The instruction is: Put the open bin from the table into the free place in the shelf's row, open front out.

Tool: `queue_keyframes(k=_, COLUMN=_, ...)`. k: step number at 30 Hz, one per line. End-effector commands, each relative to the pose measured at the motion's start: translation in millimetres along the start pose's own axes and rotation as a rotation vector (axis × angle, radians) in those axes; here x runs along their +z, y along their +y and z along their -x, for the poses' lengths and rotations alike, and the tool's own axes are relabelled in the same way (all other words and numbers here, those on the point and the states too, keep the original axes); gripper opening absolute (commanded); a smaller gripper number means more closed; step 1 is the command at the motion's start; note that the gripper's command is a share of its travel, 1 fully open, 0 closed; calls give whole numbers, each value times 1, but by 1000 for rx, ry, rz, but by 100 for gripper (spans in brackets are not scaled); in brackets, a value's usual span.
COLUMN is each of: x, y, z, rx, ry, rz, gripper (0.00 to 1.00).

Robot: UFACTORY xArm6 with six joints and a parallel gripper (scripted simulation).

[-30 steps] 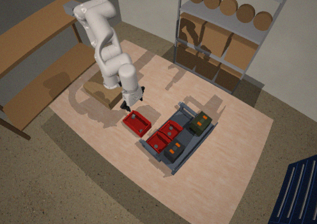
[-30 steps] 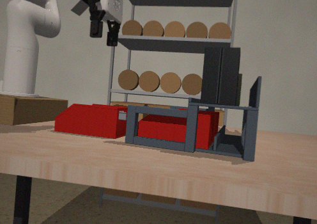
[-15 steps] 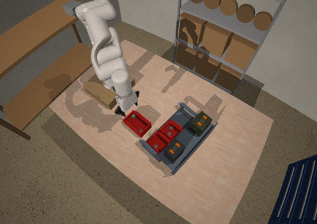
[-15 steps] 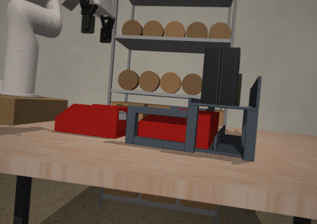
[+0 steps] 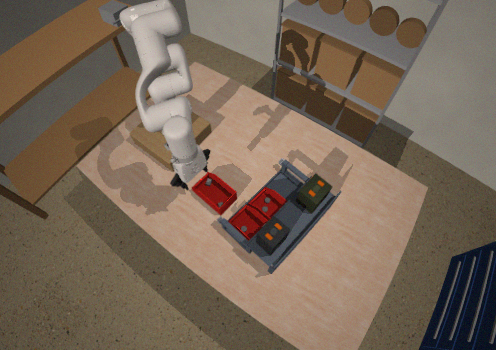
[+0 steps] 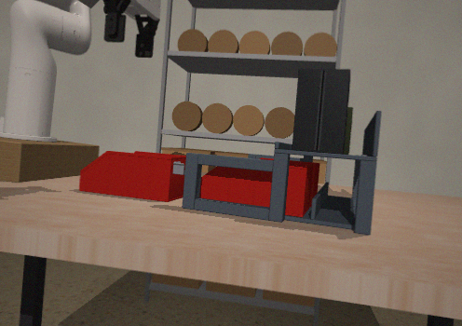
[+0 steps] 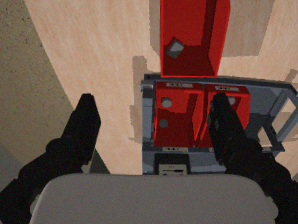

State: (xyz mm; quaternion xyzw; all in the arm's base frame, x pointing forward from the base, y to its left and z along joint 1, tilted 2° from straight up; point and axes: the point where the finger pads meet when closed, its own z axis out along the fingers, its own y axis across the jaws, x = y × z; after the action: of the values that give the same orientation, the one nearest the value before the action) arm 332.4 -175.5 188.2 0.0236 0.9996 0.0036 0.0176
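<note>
Wrist view shows you no readable writing, only the released gripper (image 7: 154,129) empty, high above the table (image 5: 325,278). Your red bin (image 5: 215,192) stands on that table beside the shelf (image 5: 227,228); its two grey parts appear only from above.
</note>
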Motion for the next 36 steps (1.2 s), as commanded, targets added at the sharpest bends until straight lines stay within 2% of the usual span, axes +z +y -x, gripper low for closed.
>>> queue_keyframes(k=1, x=-1, y=-2, z=1, rx=0, ry=-4, rz=-2, gripper=100)
queue_keyframes(k=36, x=-1, y=8, z=1, rx=0, ry=-4, rz=-2, gripper=100)
